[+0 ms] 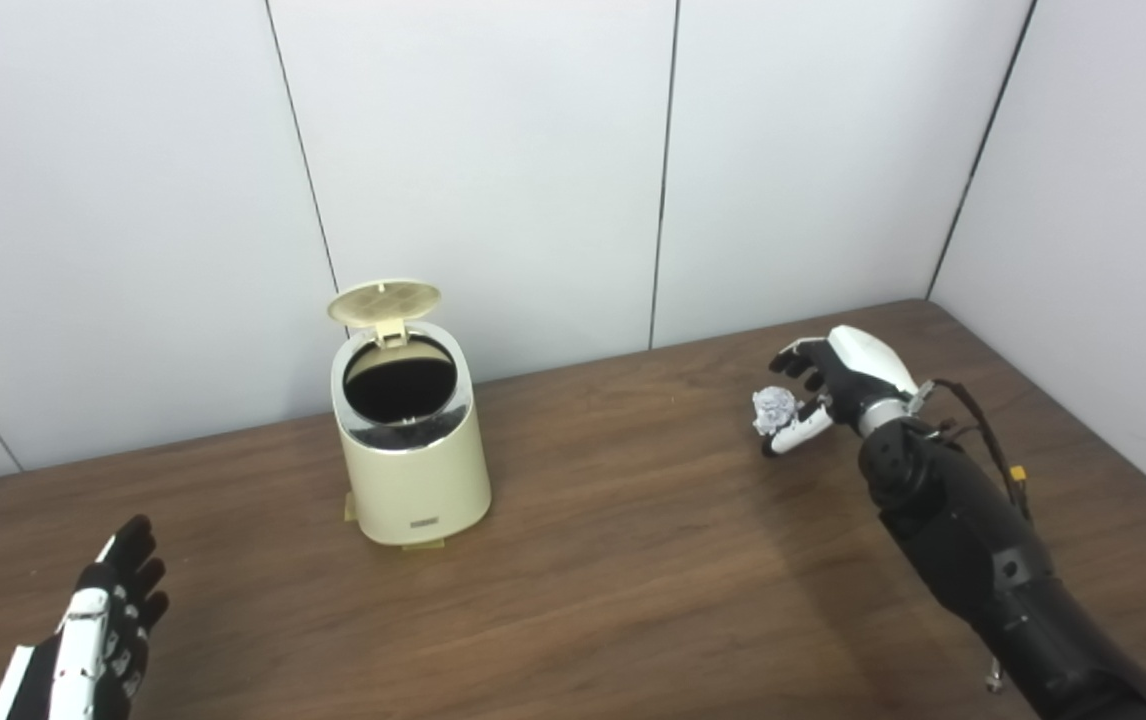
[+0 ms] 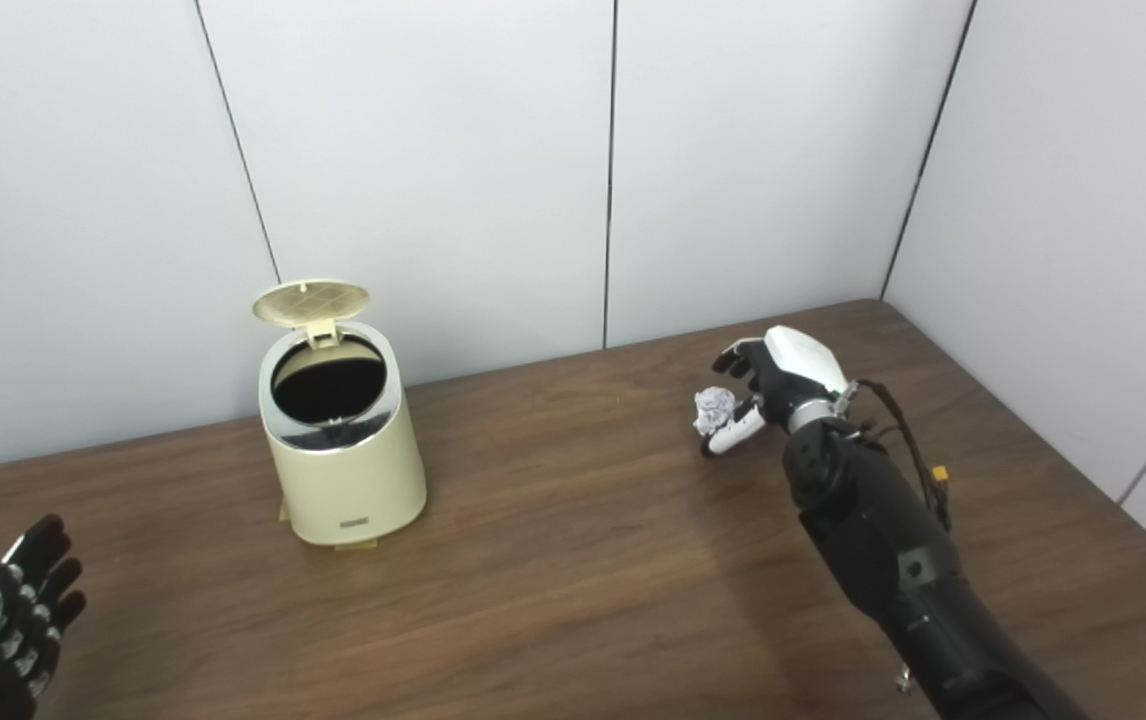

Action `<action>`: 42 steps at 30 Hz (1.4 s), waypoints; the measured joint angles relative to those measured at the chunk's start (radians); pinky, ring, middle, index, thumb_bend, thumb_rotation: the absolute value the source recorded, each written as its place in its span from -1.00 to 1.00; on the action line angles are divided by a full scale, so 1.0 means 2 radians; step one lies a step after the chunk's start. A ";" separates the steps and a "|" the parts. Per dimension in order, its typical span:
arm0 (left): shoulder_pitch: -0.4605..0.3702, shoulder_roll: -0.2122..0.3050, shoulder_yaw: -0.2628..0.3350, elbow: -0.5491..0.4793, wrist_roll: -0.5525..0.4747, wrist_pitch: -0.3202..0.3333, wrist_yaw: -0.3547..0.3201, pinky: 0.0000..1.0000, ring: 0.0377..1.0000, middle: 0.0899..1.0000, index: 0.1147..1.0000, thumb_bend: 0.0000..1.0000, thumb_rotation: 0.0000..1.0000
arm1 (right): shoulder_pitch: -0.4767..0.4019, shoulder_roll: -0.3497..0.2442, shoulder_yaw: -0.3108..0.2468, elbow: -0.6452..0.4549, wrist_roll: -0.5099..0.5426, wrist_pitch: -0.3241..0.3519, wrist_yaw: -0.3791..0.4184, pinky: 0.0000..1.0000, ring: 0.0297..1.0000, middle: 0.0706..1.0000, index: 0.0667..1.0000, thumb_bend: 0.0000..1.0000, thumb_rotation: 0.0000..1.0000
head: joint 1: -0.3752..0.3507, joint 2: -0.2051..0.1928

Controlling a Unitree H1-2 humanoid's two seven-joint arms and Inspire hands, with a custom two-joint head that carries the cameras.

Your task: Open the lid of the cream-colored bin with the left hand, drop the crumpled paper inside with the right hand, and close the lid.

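Note:
The cream-colored bin (image 1: pixel 413 470) stands on the wooden table (image 1: pixel 633 560), left of centre, with its round lid (image 1: pixel 384 300) flipped up at the back and the dark inside showing. Well to the right of it, my right hand (image 1: pixel 828 385) is closing on the crumpled paper (image 1: pixel 774 406), a small white ball lying between fingers and thumb on the tabletop. My left hand (image 1: pixel 108 620) hangs open at the lower left, fingers spread, well away from the bin and holding nothing.
White wall panels (image 1: pixel 493 170) close off the table at the back and on the right. A cable (image 1: pixel 983 430) runs along my right forearm. Bare wood lies between the bin and my right hand.

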 measured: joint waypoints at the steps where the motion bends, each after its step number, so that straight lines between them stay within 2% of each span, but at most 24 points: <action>1: 0.000 0.000 0.000 0.000 0.000 0.000 0.000 1.00 1.00 1.00 1.00 -0.29 0.90 | 0.002 0.000 -0.001 0.000 0.000 0.000 -0.005 -0.28 -0.19 -0.07 -0.01 0.02 -0.99 | 0.002 0.001; 3: 0.000 0.000 0.000 0.000 -0.001 -0.001 0.000 1.00 1.00 1.00 1.00 -0.31 0.88 | 0.006 0.000 -0.001 0.000 0.001 -0.001 -0.011 -0.45 -0.24 -0.07 0.05 -0.02 -1.00 | 0.004 0.002; 4: 0.000 0.000 0.001 0.000 -0.001 -0.002 0.000 1.00 1.00 1.00 1.00 -0.31 0.86 | 0.009 0.000 -0.001 -0.001 0.001 0.000 -0.015 -0.47 -0.25 -0.07 0.06 -0.03 -1.00 | 0.005 0.003; 13: 0.000 -0.004 0.001 -0.005 -0.006 -0.003 0.001 1.00 1.00 1.00 1.00 -0.26 0.85 | 0.026 -0.001 0.009 -0.012 -0.001 -0.003 -0.024 -0.44 -0.26 -0.11 0.04 -0.02 -1.00 | 0.003 0.004; 28: -0.006 -0.004 0.000 -0.005 -0.006 -0.003 0.001 1.00 1.00 1.00 1.00 -0.32 0.79 | 0.022 0.004 0.032 -0.016 -0.004 0.011 -0.016 -0.42 -0.27 -0.12 0.00 -0.01 -1.00 | 0.009 0.002; 31: -0.006 -0.004 0.000 -0.005 -0.006 -0.003 0.000 1.00 1.00 1.00 1.00 -0.26 0.79 | 0.019 0.004 0.033 -0.015 -0.004 0.011 -0.014 -0.36 -0.28 -0.12 0.00 -0.01 -1.00 | 0.011 0.000; 34: -0.006 -0.004 -0.003 -0.005 -0.006 -0.004 0.000 1.00 1.00 1.00 1.00 -0.26 0.78 | 0.016 0.004 0.036 -0.013 -0.006 0.011 -0.016 -0.39 -0.28 -0.13 0.01 -0.01 -1.00 | 0.011 0.000; 39: -0.007 -0.002 -0.007 -0.004 -0.005 -0.004 -0.001 1.00 1.00 1.00 1.00 -0.25 0.79 | 0.015 0.004 0.033 -0.015 -0.004 -0.010 -0.027 -0.40 -0.27 -0.10 0.01 -0.02 -1.00 | 0.012 -0.002; 42: -0.008 -0.001 -0.010 0.001 -0.003 -0.010 -0.002 1.00 1.00 1.00 1.00 -0.24 0.79 | 0.017 0.004 0.023 -0.034 -0.001 -0.014 -0.032 -0.42 -0.27 -0.10 0.01 -0.02 -1.00 | 0.012 -0.002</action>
